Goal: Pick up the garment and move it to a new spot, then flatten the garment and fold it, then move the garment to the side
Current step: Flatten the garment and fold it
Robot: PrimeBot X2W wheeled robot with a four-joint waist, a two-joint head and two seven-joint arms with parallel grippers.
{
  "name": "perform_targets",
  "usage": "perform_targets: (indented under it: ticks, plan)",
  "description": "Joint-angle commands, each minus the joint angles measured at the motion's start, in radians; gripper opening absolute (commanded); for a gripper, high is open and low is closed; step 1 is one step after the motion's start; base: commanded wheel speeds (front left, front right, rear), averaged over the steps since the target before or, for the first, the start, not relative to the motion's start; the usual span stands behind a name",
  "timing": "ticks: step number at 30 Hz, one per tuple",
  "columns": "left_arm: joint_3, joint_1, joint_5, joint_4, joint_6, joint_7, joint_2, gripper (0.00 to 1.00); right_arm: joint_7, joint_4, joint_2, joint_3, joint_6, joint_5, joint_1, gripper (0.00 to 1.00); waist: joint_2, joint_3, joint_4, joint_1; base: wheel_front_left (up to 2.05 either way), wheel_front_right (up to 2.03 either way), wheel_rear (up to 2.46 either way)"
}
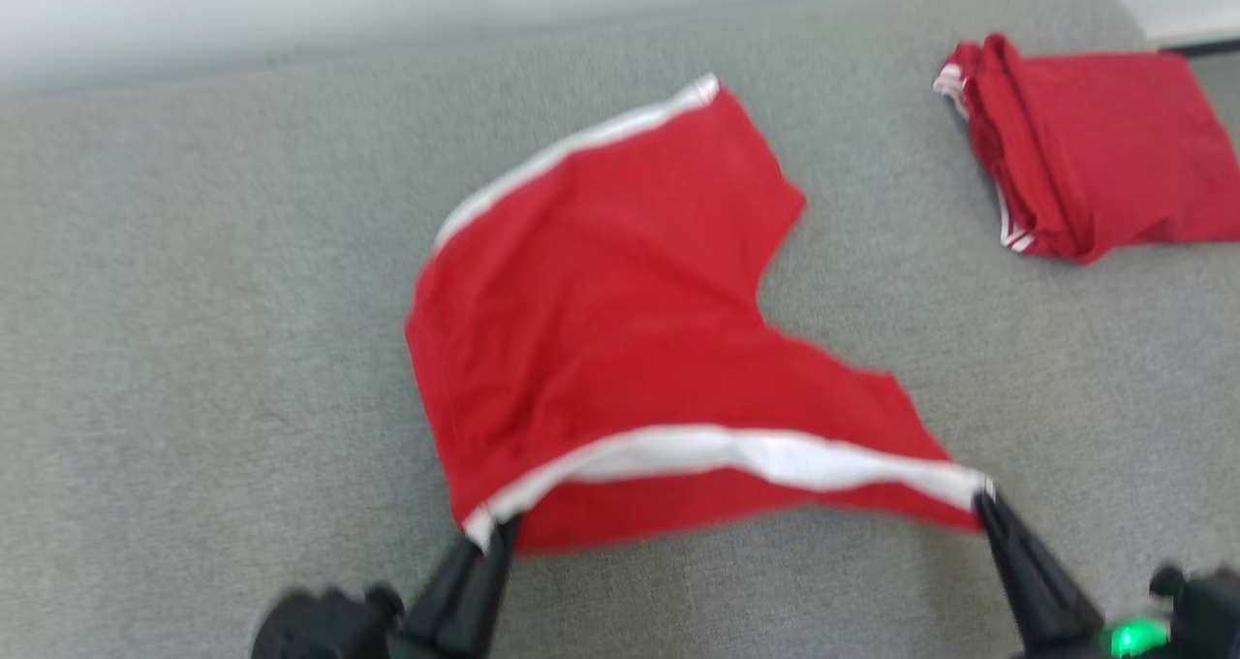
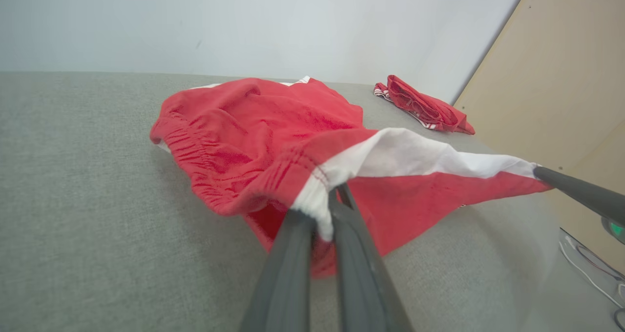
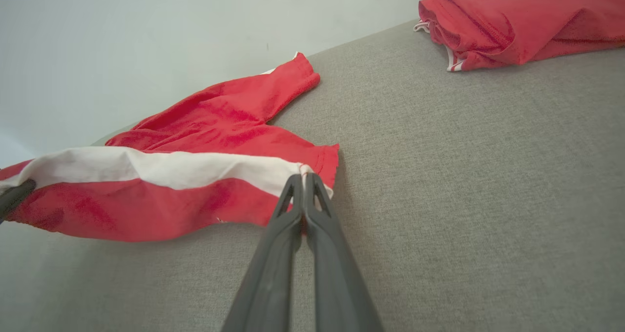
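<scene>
The left pincer [image 1: 489, 533] is reaching in from the near left edge of the head view, its two dark fingers closed tight on the waistband corner of the red shorts [image 1: 620, 310]. In the left wrist view the cloth is bunching between the fingers just where the white stripe [image 1: 736, 451] is meeting the gathered elastic waistband [image 2: 195, 151]. The shorts are lying around the middle of the grey upholstered surface [image 1: 194, 300]. Their near edge is hanging raised and stretched between the two pincers, while the rest is trailing back onto the surface toward the far side. A second white stripe [image 1: 572, 145] is running along the far left edge of the shorts, and one leg is pointing away toward the pale wall [image 2: 244, 24]. The near stripe is running rightward to the leg hem, where the right pincer [image 1: 983, 499] is gripping the other corner, its fingers pressed together on the cloth with no gap showing. A green light [image 1: 1133, 637] is glowing on that pincer's body at the near right. Well apart from the shorts, at the far right of the surface, a folded red garment [image 1: 1095, 145] with thin white trim is lying in a neat stack. Beyond it, in the left wrist view, a beige panel [image 2: 561, 78] is standing against the wall.
</scene>
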Motion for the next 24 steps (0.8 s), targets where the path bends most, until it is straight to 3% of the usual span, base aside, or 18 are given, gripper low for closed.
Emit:
perform_targets:
  ticks: [1, 11, 17, 24]
  plan:
    - [0.015, 0.055, 0.019, 0.015, -0.022, 0.000, -0.019, 0.00, -0.001, -0.004, 0.020, -0.014, -0.003, -0.004, 0.049, 0.00, 0.0003, -0.055, 0.012, 0.0003, 0.00, 0.00, 0.00]
    - [0.085, 0.150, 0.095, 0.046, -0.087, 0.000, -0.091, 0.00, -0.001, -0.030, 0.044, -0.078, -0.003, -0.032, 0.124, 0.00, 0.0003, -0.085, 0.013, 0.0003, 0.00, 0.00, 0.00]
    - [0.098, 0.088, 0.123, 0.044, -0.107, 0.000, -0.120, 0.00, -0.001, -0.053, 0.026, -0.115, -0.003, -0.059, 0.013, 0.00, 0.0003, -0.084, 0.040, 0.0003, 0.00, 0.00, 0.00]
    - [0.102, -0.069, 0.115, 0.087, -0.114, 0.000, -0.155, 0.00, 0.013, 0.010, -0.020, -0.080, -0.003, -0.050, -0.210, 0.00, 0.0003, -0.033, 0.099, 0.0003, 0.00, 0.00, 0.00]
